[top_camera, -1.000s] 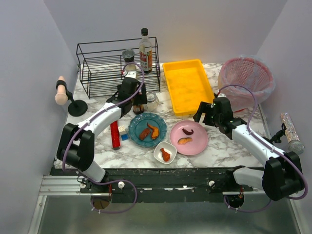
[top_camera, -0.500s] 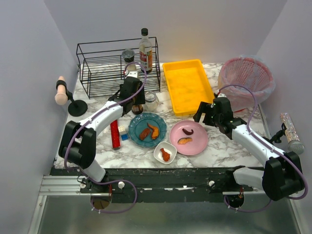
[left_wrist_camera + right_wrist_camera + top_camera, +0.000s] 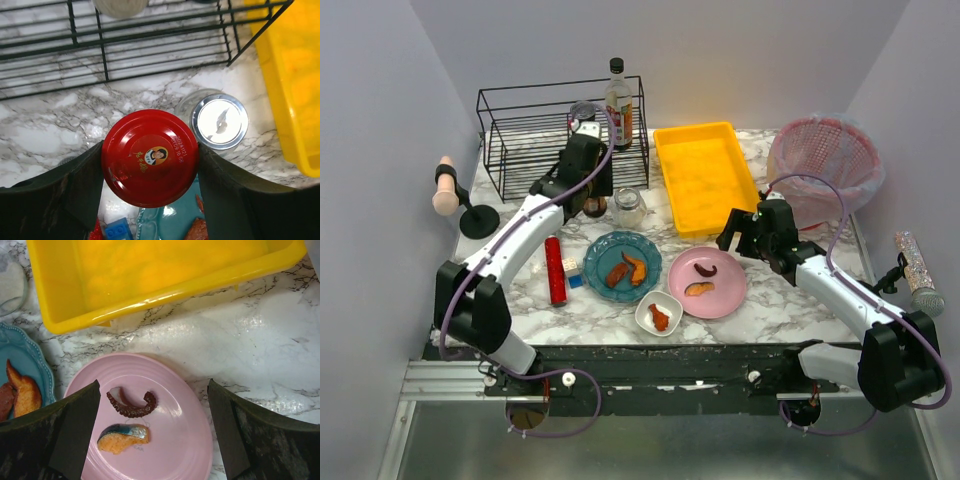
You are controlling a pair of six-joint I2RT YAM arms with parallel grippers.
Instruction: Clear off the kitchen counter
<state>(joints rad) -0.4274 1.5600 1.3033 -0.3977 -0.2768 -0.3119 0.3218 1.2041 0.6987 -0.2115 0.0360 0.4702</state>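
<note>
My left claw (image 3: 150, 159) is clamped on a red-lidded jar (image 3: 145, 145), one finger against each side of the lid, just near of the black wire rack (image 3: 100, 45). A glass jar with a silver lid (image 3: 219, 121) stands just to its right. Whether the red-lidded jar rests on the tabletop, I cannot tell. My right claw (image 3: 152, 405) is spread wide and holds nothing, hanging over the pink plate (image 3: 180, 450), which carries a dark tentacle piece (image 3: 129, 413) and a bit of salmon (image 3: 122, 436). The white marble tabletop (image 3: 790, 300) lies beneath both arms, the yellow tray (image 3: 150, 295) just beyond the plate.
</note>
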